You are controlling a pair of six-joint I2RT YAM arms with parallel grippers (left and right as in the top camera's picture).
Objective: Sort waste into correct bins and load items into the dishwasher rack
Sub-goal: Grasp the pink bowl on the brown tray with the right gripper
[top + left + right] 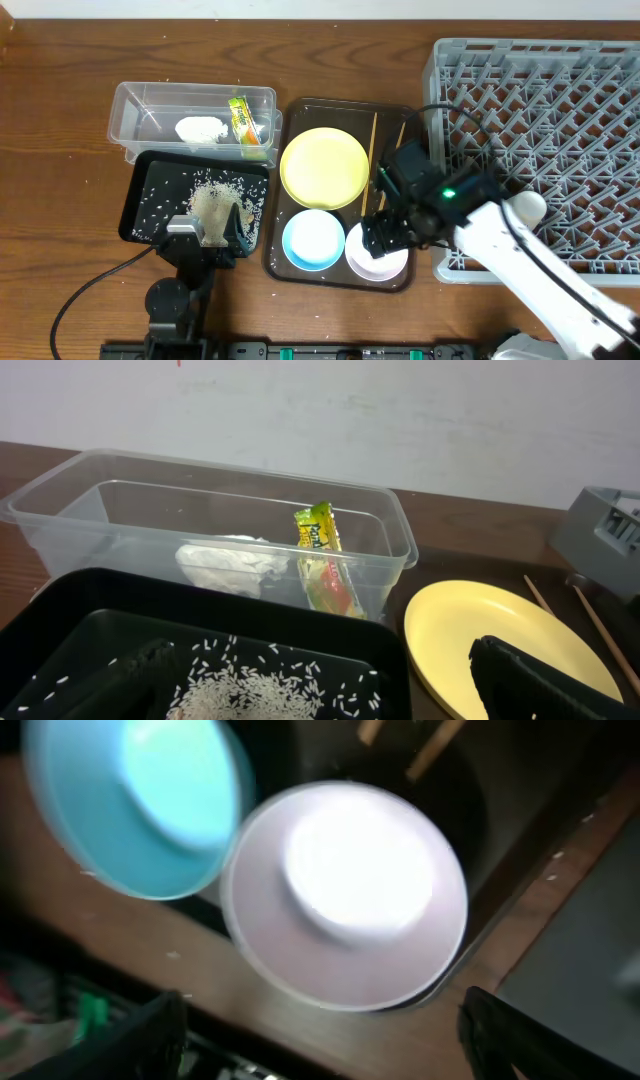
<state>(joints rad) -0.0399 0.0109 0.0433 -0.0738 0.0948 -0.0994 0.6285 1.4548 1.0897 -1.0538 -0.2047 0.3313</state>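
The clear tub holds the white tissue wad and the green-yellow wrapper; both also show in the left wrist view, tissue, wrapper. Rice lies in the black tray. My left gripper is open and empty over the tray's near edge, above the rice. The yellow plate, blue bowl, white-pink bowl and chopsticks lie on the brown serving tray. My right gripper is open over the white-pink bowl, beside the blue bowl.
The grey dishwasher rack fills the right side of the table. The brown serving tray sits between the bins and the rack. A black cable trails at the front left.
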